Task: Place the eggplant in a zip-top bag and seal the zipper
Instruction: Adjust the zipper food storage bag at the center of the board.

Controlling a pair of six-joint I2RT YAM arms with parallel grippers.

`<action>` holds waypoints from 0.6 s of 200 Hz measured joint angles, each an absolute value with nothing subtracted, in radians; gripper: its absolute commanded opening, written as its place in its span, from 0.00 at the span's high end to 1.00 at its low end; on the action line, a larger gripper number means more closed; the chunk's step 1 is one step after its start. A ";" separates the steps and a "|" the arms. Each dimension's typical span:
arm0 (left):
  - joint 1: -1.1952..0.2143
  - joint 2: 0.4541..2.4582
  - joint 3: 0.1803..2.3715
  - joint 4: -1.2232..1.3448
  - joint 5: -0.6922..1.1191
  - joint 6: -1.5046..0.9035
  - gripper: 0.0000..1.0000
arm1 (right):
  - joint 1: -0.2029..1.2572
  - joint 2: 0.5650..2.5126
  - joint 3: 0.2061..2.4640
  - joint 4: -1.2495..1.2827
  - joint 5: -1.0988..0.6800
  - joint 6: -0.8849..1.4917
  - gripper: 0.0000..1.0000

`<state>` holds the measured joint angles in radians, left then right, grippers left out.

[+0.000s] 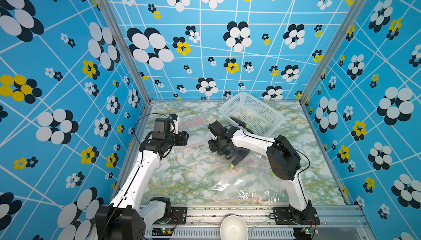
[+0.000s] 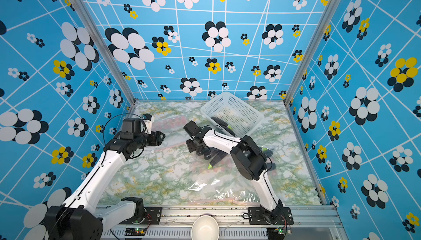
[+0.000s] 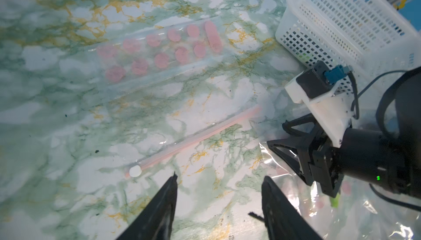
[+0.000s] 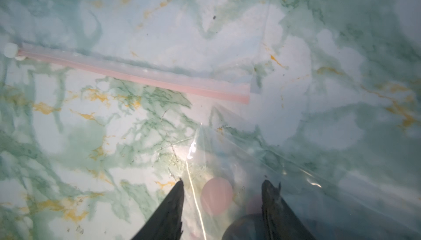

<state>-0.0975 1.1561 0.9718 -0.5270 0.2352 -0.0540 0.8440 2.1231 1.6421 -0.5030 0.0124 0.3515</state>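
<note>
The counter (image 1: pixel 182 177) looked slick and was littered with spare bags (image 3: pixel 159 52), so anything I tugged could have slid instead of holding. The basket (image 1: pixel 230 107) behind my right arm held a second eggplant (image 1: pixel 239 121), a ready decoy.

The bag (image 4: pixel 284 154) was my main worry. The eggplant (image 1: pixel 238 159) lay just under my right tool (image 4: pixel 223 180), seen through dotted plastic, and I couldn't tell whether it sat fully inside. Pulling away carelessly, I might have snagged the plastic and rolled it out.

Both tools were empty, jaws about half apart. The right one was over the bag and the left tool (image 3: pixel 220 175) hovered near the zipper (image 3: pixel 193 140). They stood close, so reaching together risked a knock.

The zipper lay flat on the counter, hard to pinch, and I couldn't tell if it belonged to this bag. The slider (image 3: pixel 135 171) was tiny and could easily have slipped free.
</note>
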 measured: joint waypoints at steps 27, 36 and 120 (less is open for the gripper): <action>-0.102 1.254 1.032 -0.579 0.204 0.216 0.37 | 0.841 1.995 1.565 -0.445 0.029 0.352 0.43; -0.104 1.291 1.034 -0.583 0.184 0.298 0.37 | 0.841 1.933 1.527 -0.427 0.038 0.352 0.43; -0.107 1.742 1.145 -0.652 0.078 0.709 0.36 | 0.841 1.617 1.235 -0.227 0.035 0.386 0.41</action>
